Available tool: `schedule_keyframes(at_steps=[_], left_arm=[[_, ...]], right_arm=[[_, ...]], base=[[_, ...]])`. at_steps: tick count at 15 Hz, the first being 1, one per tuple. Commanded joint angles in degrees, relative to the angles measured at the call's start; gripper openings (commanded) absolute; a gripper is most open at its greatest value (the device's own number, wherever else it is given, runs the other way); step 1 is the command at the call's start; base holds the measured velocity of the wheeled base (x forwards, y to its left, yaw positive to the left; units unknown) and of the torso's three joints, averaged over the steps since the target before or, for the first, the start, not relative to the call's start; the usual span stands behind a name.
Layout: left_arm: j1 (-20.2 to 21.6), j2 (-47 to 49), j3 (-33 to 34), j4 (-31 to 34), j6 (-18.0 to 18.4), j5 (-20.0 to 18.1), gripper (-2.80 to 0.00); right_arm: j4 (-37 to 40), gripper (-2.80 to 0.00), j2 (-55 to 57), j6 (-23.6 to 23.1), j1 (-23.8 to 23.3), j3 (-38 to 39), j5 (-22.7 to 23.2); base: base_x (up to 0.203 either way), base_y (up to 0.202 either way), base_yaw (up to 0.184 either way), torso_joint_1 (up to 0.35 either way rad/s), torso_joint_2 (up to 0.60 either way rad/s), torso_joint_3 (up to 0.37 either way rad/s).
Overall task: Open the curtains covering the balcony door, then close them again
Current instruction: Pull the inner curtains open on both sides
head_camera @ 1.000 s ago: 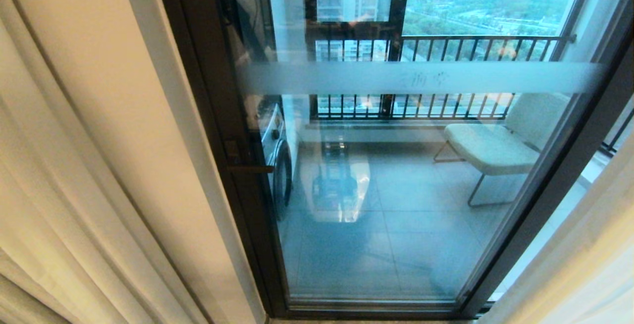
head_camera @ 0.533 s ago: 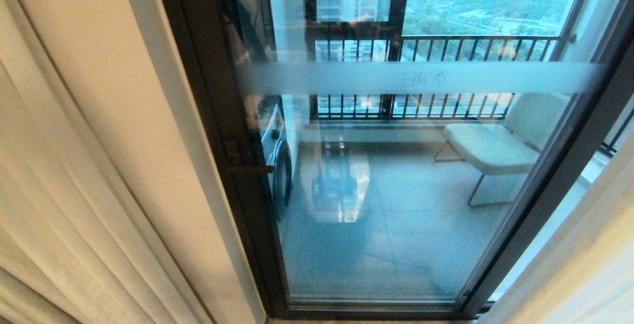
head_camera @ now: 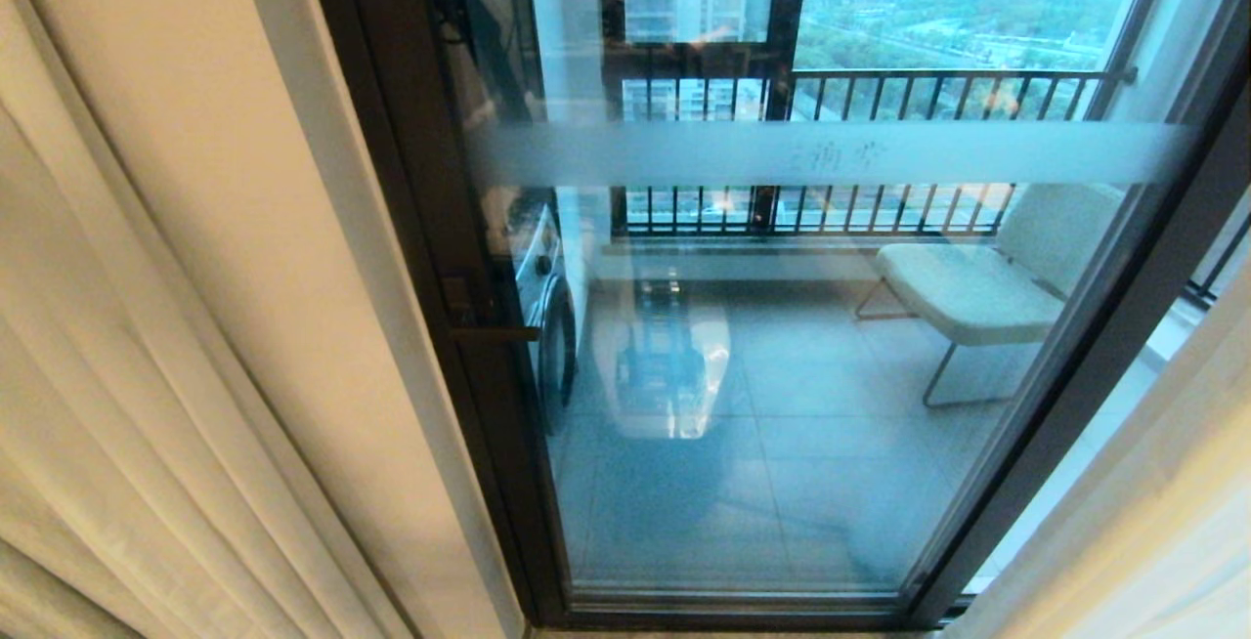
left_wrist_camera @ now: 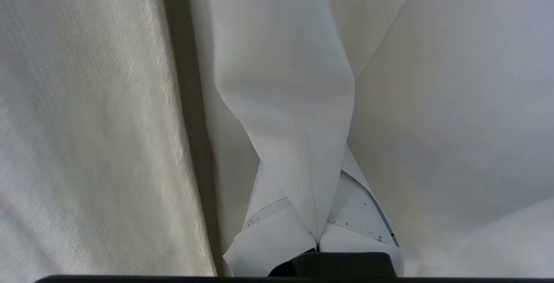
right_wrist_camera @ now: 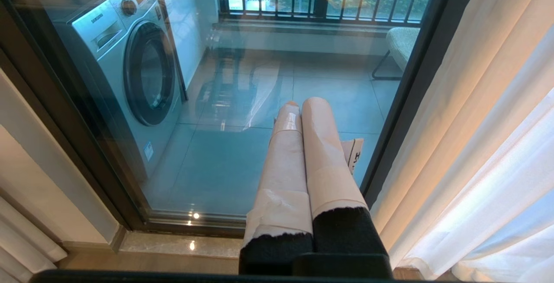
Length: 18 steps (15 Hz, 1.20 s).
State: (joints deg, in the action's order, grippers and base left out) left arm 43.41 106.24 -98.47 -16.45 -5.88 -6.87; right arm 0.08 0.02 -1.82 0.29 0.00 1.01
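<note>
Now you've got curtains (head_camera: 127, 404) hanging vertical, far left and right of balcony door (head_camera: 782, 346); L gripper (left_wrist_camera: 318, 242) pinches a fold, R gripper (right_wrist_camera: 298, 105) closed, empty.

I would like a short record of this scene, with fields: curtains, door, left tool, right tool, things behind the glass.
curtains: drawn aside, drapes at left, sheers at right
door: glass door uncovered, shut, frosted band across it
left tool: left tool shut on a fold of curtain cloth; not in head view
right tool: right tool shut, holds nothing, points toward the door
behind the glass: washing machine, pale chair, railing
</note>
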Motion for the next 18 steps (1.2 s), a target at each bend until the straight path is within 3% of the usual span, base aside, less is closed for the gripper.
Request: schedule_keyframes(at_steps=[1, 5, 9, 10, 18], left_arm=[[0.11, -4.47, 4.36, -0.08, -0.08, 0.0, -2.8], [0.35, -11.41, 11.84, -0.08, -0.04, 0.18, -2.8], [0.36, -14.72, 14.73, -0.08, 0.0, 0.19, -2.8], [0.36, -15.61, 15.64, -0.08, 0.0, 0.19, 0.0], [0.24, -20.09, 20.37, 0.09, -0.02, -0.42, 0.0]], right_arm=[[0.01, -2.8, -0.02, -0.03, 0.06, 0.0, 0.04], [0.01, -2.8, -0.02, -0.03, 0.06, 0.0, 0.04], [0.01, -2.8, -0.02, -0.03, 0.06, 0.0, 0.04], [0.01, -2.8, -0.02, -0.03, 0.06, 0.0, 0.04], [0.01, -2.8, -0.02, -0.03, 0.06, 0.0, 0.04]], base=[[0.0, 0.0, 0.0, 0.0, 0.0, 0.0], [0.0, 0.0, 0.0, 0.0, 0.0, 0.0], [0.0, 0.0, 0.0, 0.0, 0.0, 0.0], [0.0, 0.0, 0.0, 0.0, 0.0, 0.0], [0.0, 0.0, 0.0, 0.0, 0.0, 0.0]])
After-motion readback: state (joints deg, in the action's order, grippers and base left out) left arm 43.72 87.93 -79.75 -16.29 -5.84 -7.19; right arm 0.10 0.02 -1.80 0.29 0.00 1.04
